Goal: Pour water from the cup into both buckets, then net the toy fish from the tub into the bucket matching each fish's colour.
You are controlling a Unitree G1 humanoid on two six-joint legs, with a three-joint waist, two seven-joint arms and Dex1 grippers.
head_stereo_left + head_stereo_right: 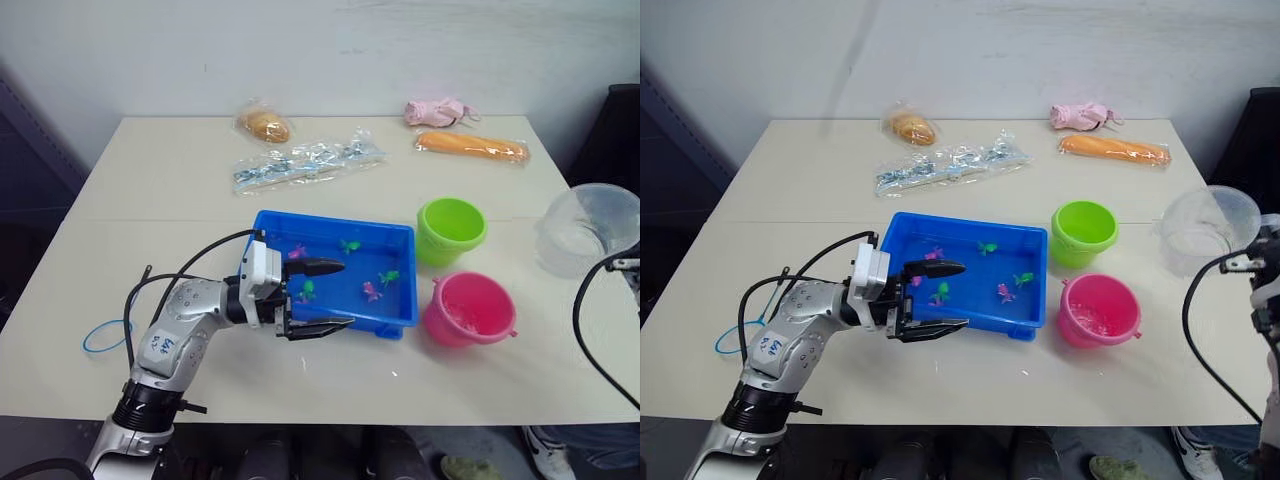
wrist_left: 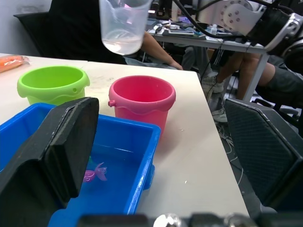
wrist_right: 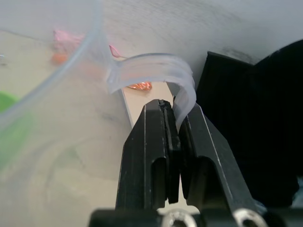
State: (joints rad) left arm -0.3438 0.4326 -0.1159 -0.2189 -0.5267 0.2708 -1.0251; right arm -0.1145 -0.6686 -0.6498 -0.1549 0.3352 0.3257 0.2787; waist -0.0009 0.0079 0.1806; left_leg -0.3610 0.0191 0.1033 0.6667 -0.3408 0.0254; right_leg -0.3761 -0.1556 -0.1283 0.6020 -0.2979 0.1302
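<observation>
Two buckets (image 1: 465, 270) are being approached: the cup (image 1: 588, 228) is being held by closed right fingers (image 3: 165, 142), rightward of them; left fingers (image 1: 315, 297) are gaping, empty.

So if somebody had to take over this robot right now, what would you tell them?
Right gripper is shut on the cup's handle, held up beside the table.
Left gripper is open and empty at the tub's near edge.
Pink bucket has some water; green bucket I can't tell.
Fish all in the tub.
Net lies untouched at the table's left.
All netting remains.
</observation>
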